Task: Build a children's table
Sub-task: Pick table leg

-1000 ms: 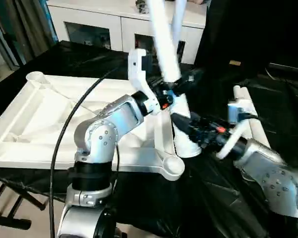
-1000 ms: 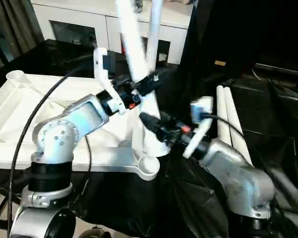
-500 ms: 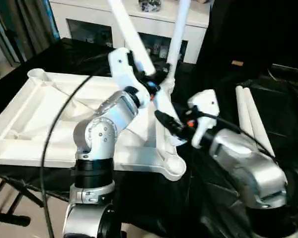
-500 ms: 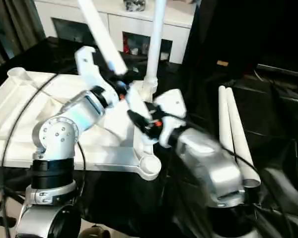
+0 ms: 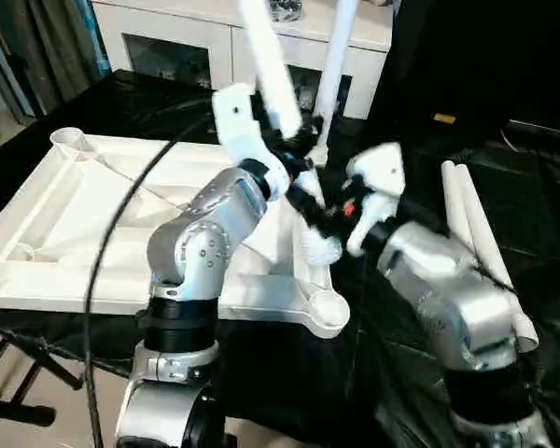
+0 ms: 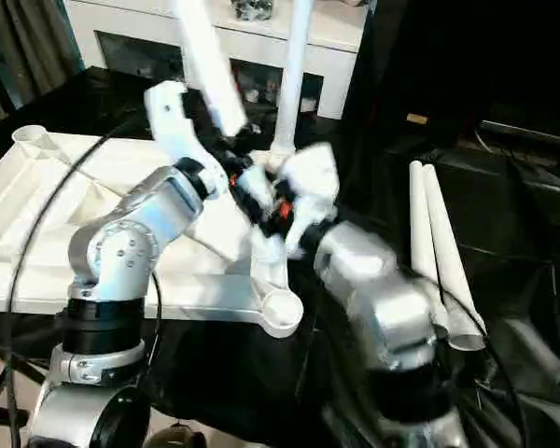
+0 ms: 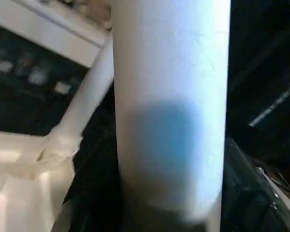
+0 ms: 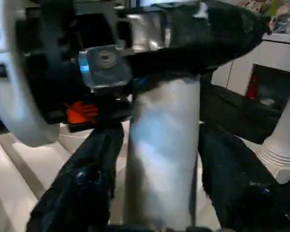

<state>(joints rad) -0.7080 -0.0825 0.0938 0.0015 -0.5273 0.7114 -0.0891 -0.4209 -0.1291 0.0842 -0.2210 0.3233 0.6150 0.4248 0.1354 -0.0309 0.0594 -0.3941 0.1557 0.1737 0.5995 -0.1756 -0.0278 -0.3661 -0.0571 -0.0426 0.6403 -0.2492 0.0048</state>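
The tabletop (image 5: pixel 93 201) looks like white moulded plastic, smooth with a slight sheen, ribbed on its upturned face. The legs (image 5: pixel 476 233) are smooth white tubes, matt to faintly glossy. A black cover (image 5: pixel 541 243), crinkled and shiny like plastic sheeting, drapes the bench. The forearms (image 5: pixel 215 224) are brushed silver metal; the cabinet (image 5: pixel 196 47) is white with glass fronts.

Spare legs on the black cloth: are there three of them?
No. Two spare legs lie side by side on the black cloth, to the right of the tabletop.
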